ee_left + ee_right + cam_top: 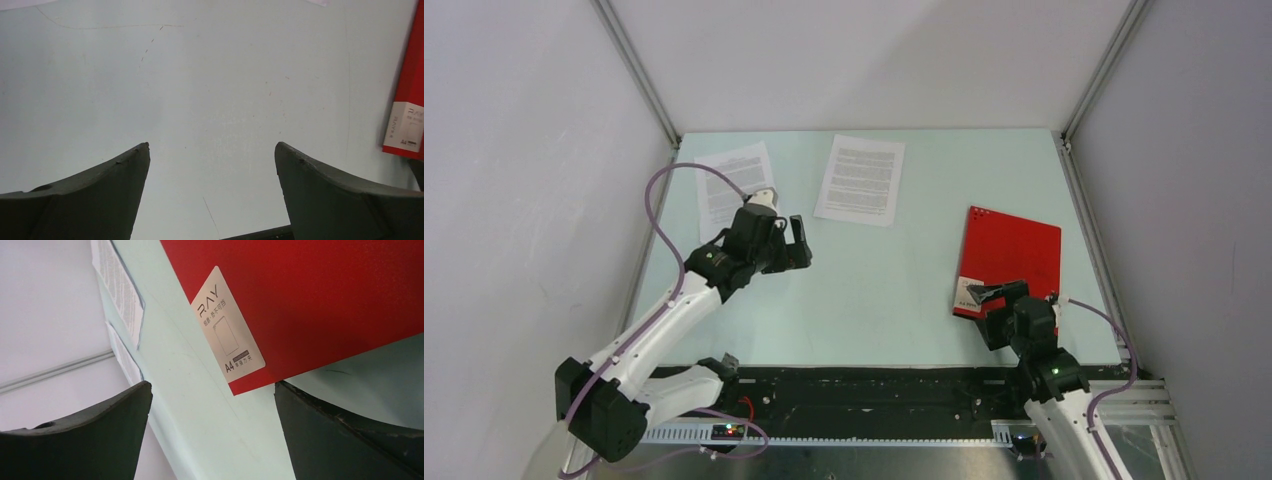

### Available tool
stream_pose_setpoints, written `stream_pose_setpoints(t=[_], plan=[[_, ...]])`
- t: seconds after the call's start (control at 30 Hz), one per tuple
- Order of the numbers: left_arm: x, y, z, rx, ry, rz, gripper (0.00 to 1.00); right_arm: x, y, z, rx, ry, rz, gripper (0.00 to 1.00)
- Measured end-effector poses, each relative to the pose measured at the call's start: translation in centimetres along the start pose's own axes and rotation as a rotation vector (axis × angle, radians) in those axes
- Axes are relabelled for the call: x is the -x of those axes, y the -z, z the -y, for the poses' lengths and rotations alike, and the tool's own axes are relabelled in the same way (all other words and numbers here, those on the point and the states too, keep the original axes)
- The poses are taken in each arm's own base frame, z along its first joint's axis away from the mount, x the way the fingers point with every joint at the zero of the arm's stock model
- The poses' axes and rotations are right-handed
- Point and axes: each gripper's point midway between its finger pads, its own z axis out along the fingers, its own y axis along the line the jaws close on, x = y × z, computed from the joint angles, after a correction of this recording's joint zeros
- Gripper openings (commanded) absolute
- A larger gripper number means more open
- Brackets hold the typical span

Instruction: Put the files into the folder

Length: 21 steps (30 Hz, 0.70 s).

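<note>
Both released: left hand [212,150] over bench [874,300], right hand [212,390] at closed folder [1012,255]'s near-left corner; files [860,180] lie far left.

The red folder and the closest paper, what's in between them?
Nothing. In the top view, only bare table lies between the folder and that paper.

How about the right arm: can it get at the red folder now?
Probably yes: the right pincer is open right by the labelled corner of the red folder, and nothing lies between them.
</note>
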Motion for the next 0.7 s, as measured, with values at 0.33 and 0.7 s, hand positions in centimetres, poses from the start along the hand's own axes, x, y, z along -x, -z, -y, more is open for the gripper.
stream_pose_setpoints(t=[0.33, 0.7], plan=[[1.7, 0.7, 0.7, -0.028, -0.002, 0.034, 1.00, 1.2, -3.4, 0.5, -0.048, -0.028, 0.081, 0.94], [1.5, 0.6, 0.8, -0.043, 0.002, 0.021, 1.00, 2.3, -4.7, -0.3, 0.021, -0.051, 0.152, 0.90]])
